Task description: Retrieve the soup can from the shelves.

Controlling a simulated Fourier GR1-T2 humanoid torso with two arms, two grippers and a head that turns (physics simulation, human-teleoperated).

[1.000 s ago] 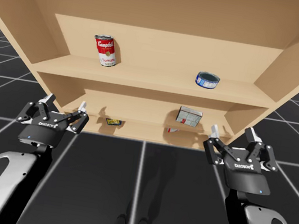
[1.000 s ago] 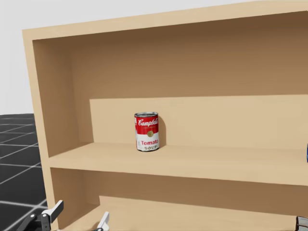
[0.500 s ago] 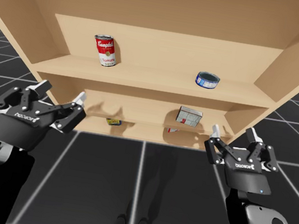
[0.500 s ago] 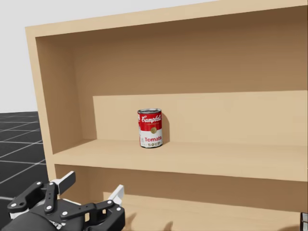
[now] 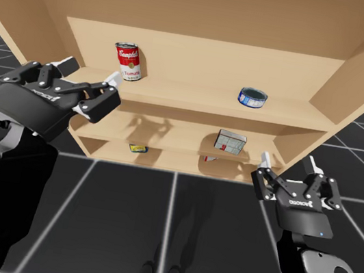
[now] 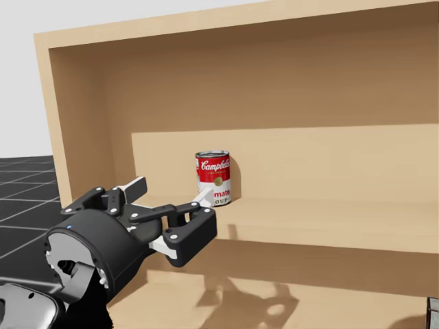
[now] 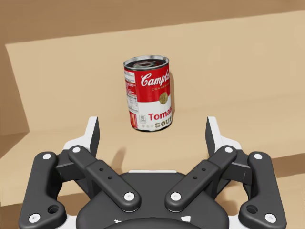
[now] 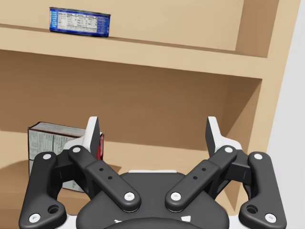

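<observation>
Wooden shelves (image 5: 188, 97) face me; the red-and-white soup can (image 7: 147, 93) stands upright on the upper board, at twelve o'clock ahead of my left gripper (image 7: 152, 136), spread wide and empty. Best to advance level, straddling its middle before closing. My right gripper (image 5: 288, 164) hangs open at four o'clock.

High view overlooks the shelves (image 5: 188, 97); head and left wrist views share the soup can (image 6: 213, 175).
</observation>
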